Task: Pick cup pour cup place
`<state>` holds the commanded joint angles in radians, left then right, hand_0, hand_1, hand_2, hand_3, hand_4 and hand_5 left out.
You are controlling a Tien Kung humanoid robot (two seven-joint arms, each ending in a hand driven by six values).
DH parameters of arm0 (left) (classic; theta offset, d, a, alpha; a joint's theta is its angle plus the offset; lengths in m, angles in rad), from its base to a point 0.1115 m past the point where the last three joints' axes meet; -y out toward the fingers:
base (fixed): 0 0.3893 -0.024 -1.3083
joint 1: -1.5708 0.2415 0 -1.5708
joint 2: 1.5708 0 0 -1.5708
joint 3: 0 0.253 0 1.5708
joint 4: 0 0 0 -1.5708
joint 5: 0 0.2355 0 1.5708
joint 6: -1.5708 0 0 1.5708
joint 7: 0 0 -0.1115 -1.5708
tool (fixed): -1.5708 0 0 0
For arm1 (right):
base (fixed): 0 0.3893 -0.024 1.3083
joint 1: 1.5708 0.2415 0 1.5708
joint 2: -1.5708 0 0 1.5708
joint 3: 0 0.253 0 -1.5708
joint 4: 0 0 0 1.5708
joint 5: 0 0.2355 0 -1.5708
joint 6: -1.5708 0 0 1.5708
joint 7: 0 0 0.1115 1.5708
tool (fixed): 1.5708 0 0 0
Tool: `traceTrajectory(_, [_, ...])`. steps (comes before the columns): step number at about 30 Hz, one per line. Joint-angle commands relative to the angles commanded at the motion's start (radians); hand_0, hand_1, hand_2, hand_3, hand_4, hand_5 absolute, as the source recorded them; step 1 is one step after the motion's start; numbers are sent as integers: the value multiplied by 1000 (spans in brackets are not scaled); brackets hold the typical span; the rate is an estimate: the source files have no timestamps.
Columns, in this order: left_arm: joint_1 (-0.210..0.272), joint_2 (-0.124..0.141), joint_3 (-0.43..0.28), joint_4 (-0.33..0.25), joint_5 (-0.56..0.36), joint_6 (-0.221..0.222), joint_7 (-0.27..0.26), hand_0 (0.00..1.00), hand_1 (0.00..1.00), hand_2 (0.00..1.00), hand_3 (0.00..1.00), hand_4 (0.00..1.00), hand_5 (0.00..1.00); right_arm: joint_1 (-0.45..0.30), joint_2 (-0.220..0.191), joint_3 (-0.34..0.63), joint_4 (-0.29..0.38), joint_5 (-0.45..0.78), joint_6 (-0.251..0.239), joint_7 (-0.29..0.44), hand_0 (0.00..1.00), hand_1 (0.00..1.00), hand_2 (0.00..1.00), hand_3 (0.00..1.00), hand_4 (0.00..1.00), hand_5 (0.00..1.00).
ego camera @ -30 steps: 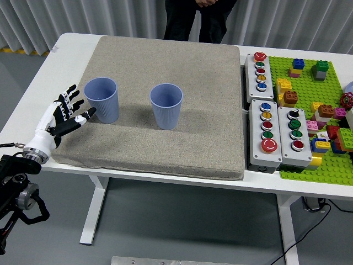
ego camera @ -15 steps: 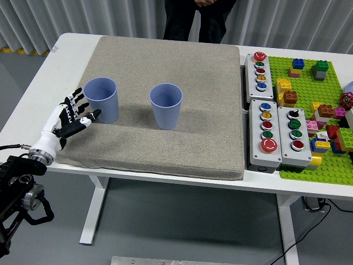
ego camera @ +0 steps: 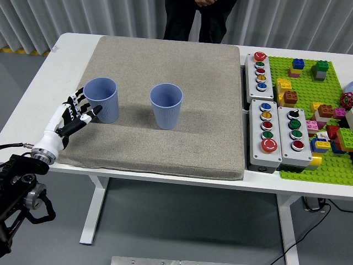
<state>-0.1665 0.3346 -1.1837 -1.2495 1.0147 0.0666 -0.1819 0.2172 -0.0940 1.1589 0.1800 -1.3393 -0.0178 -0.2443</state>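
Two blue-grey cups stand upright on the beige mat [ego camera: 182,61]: the left cup [ego camera: 102,100] near the mat's left edge and the right cup [ego camera: 166,106] at its middle. My left hand [ego camera: 81,112] comes in from the lower left, fingers spread, right beside the left cup's left side. Its fingertips reach the cup's wall; I cannot tell if they touch. It holds nothing. My right hand is out of view.
Three grey button boxes [ego camera: 269,132] lie right of the mat. A green baseplate [ego camera: 309,88] with several toy bricks lies at the far right. A person in dark clothes [ego camera: 193,16] stands at the table's far side.
My left hand has moved up and to the right, closing in on the left cup's side. The cups have not moved.
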Motion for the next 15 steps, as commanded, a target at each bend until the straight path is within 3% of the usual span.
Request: traceTrajectory(15, [-58,-31,36,67,-19,9,-7,942,909,998,998,920,361,3,0,-2,0,8,-1,0,684,648,572,582,2,35])
